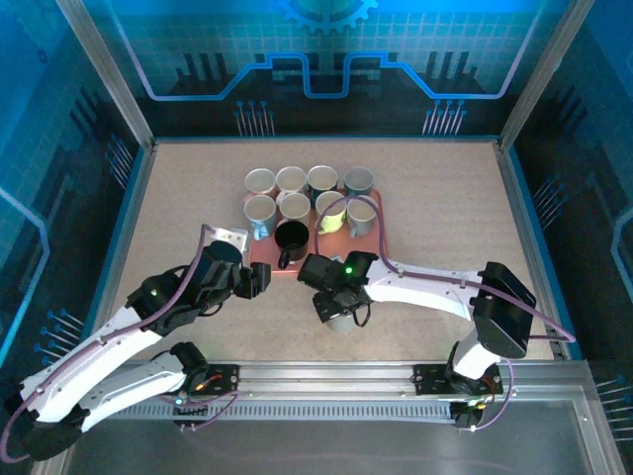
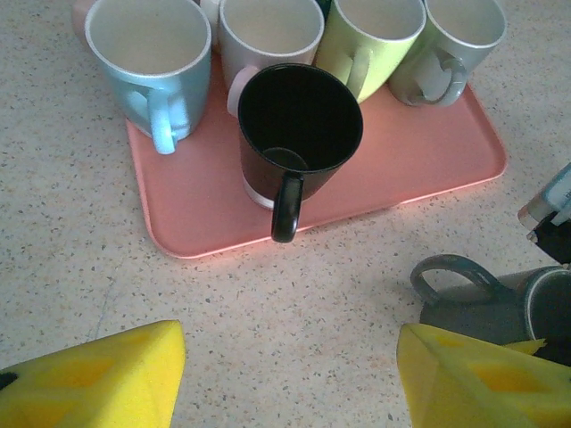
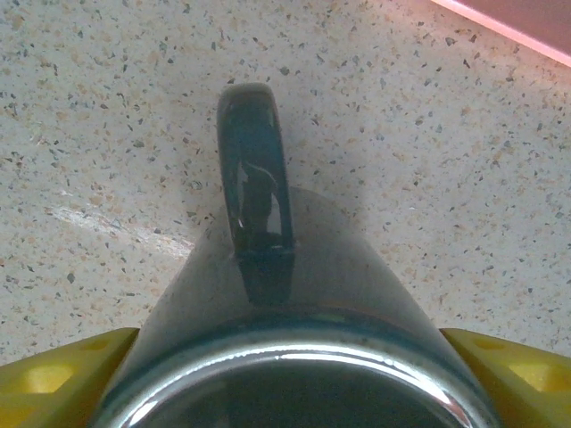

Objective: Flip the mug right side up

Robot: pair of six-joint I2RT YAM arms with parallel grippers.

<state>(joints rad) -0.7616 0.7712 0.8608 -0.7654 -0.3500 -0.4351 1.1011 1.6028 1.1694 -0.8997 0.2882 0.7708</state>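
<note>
Right gripper (image 1: 341, 297) is down on the grey mug (image 1: 344, 319), which sits on the table (image 1: 435, 198) just off the pink tray (image 1: 380, 243), at about five o'clock from it. On the wrist camera the yellow pads (image 3: 55, 374) pinch the mug's wall at the rim, handle pointing to twelve. The mug looks tipped on its side, so this is mid-turn. Next it needs a wrist roll to bring the rim up, then a level set-down. Left gripper (image 1: 259, 280) hovers at nine o'clock, fingers spread, holding nothing.
</note>
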